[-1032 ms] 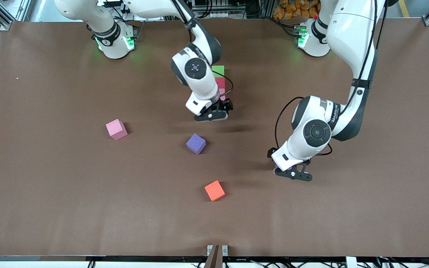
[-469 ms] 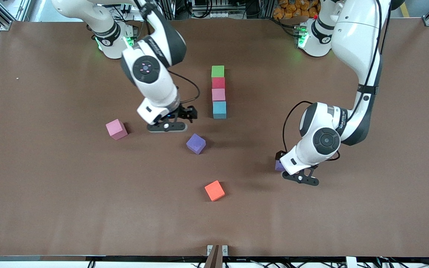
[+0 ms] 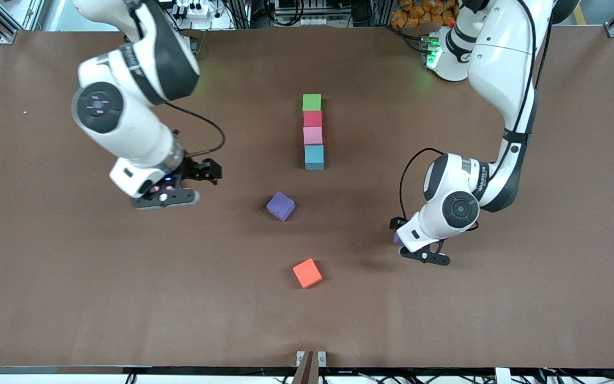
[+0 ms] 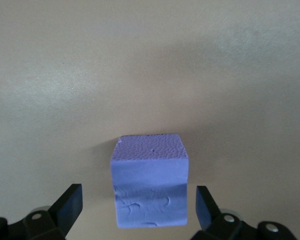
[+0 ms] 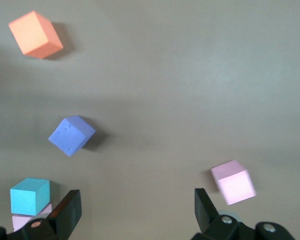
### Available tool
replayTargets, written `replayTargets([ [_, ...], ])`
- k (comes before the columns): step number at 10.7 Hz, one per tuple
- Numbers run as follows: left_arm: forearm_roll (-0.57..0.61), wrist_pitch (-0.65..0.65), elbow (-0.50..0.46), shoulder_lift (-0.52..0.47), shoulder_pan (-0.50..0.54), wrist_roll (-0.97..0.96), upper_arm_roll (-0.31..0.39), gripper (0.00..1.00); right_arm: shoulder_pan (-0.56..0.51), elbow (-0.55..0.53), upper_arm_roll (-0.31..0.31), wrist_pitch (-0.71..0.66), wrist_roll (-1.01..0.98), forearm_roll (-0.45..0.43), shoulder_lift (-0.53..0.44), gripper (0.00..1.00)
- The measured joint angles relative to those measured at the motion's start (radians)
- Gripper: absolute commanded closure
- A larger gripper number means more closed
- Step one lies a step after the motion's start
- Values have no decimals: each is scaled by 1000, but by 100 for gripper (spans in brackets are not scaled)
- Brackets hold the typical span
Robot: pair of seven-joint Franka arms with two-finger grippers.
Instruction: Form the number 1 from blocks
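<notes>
Moved: right gripper (image 3: 164, 198) had left the block column and swung toward the right arm's end of the table, now over the spot where the loose pink block lay; that block is hidden under it in the front view.
Left gripper (image 3: 425, 258): had shifted only slightly, low over a purple block at the left arm's end.
Column: green block (image 3: 312, 102), red block (image 3: 312, 118), pink block (image 3: 313, 135) and blue block (image 3: 314, 157) sat touching in one straight line, green farthest from the front camera, blue nearest.
Purple block (image 3: 280, 206): loose, turned askew, nearer the front camera than the column's blue end, a little toward the right arm's end.
Orange block (image 3: 307, 273): loose, nearer the front camera than the purple block, well apart from the column.
Second purple block (image 4: 150, 181): between the left gripper's fingers (image 4: 67, 206), gaps showing on both sides; only a sliver showed in the front view.
Loose pink block (image 5: 233, 182): on the table under the right gripper, near one finger, not between the two.
Left jaws: spread apart, not touching the block.
Right jaws: spread apart, holding nothing.
</notes>
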Motion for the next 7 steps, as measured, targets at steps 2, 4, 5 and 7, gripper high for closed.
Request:
replayTargets([
  [2, -28, 28, -1, 32, 1, -2, 0, 27, -70, 19, -1, -29, -104, -2, -24, 0],
  [4, -38, 36, 0, 41, 2, -2, 0, 100, -142, 55, -1, -84, -203, -3, -34, 0],
  [5, -38, 36, 3, 41, 1, -3, 0, 100, -163, 62, -1, -91, -213, -9, -41, 0],
  [7, -40, 36, 11, 40, -4, -19, -3, 100, -200, 66, 14, -93, -214, -46, -57, 0],
])
